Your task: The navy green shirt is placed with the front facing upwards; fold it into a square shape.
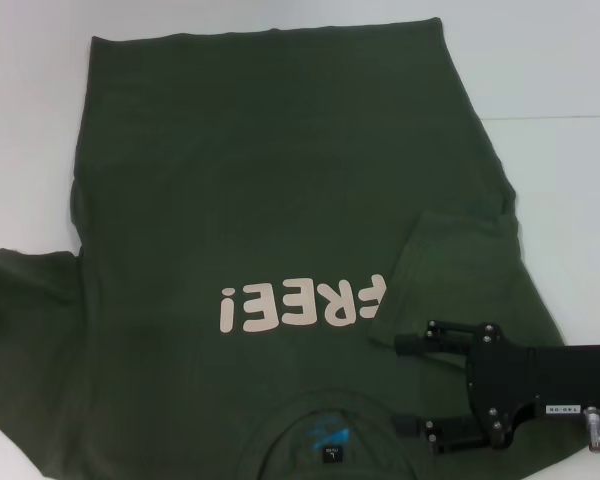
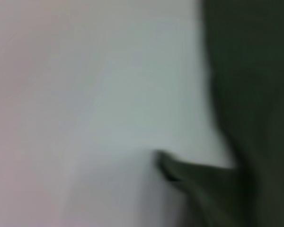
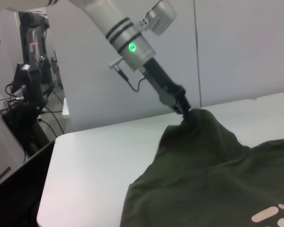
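Note:
The navy green shirt [image 1: 280, 180] lies front up on the white table [image 1: 560, 70], its pale "FREE!" letters [image 1: 300, 303] upside down in the head view and the neck label [image 1: 330, 440] at the near edge. The sleeve [image 1: 455, 270] on my right side is folded in over the body. Just beside that fold, over the shoulder area, my right gripper [image 1: 412, 386] stands open with nothing between its fingers. In the right wrist view my left gripper [image 3: 183, 108] is shut on a raised peak of the shirt [image 3: 208, 170] at its far side. It is outside the head view.
Bare white table [image 3: 94, 161] stretches beyond the shirt to an edge, with dark equipment and cables [image 3: 28, 94] past it. The left wrist view shows only table [image 2: 94, 94] and green cloth [image 2: 255, 94]. The other sleeve [image 1: 20, 300] is held raised past the head view's left border.

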Controlling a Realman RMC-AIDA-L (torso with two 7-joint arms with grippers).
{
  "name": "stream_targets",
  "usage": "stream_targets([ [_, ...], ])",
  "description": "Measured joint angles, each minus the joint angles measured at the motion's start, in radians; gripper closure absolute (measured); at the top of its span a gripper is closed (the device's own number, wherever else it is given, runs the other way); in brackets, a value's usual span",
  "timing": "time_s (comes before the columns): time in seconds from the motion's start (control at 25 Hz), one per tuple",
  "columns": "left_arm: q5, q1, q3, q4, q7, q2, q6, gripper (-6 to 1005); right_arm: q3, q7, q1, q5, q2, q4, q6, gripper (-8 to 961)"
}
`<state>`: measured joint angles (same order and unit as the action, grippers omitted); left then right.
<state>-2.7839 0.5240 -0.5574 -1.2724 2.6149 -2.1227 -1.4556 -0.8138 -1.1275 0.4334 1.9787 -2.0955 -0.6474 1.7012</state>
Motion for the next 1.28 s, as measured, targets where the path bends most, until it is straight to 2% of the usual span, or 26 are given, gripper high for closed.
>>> stream_targets([
  [0.2, 0.208, 0.022, -0.014, 0.012, -0.002, -0.019, -0.078, 941, -0.001, 0.0, 0.001, 0.0, 0.0, 0.005, -0.008, 55],
  [0.32, 0.269, 0.041, -0.04, 0.065, -0.005, -0.028, -0.072, 939, 0.0, 0.0, 0.001, 0.0, 0.001, 0.009, -0.011, 56],
  [0.52, 0.29, 0.083, -0.077, 0.195, -0.022, -0.034, -0.016, 935, 0.003, 0.0, -0.001, 0.0, 0.002, 0.012, -0.018, 56],
  [1.0, 0.335, 0.112, -0.097, 0.301, -0.056, -0.036, 0.06, 925, 0.003, 0.0, -0.002, 0.001, 0.002, 0.014, -0.028, 56],
  [1.28, 0.367, 0.128, -0.072, 0.391, -0.072, -0.017, 0.092, 919, 0.007, 0.004, -0.007, 0.0, 0.003, 0.014, -0.021, 55],
])
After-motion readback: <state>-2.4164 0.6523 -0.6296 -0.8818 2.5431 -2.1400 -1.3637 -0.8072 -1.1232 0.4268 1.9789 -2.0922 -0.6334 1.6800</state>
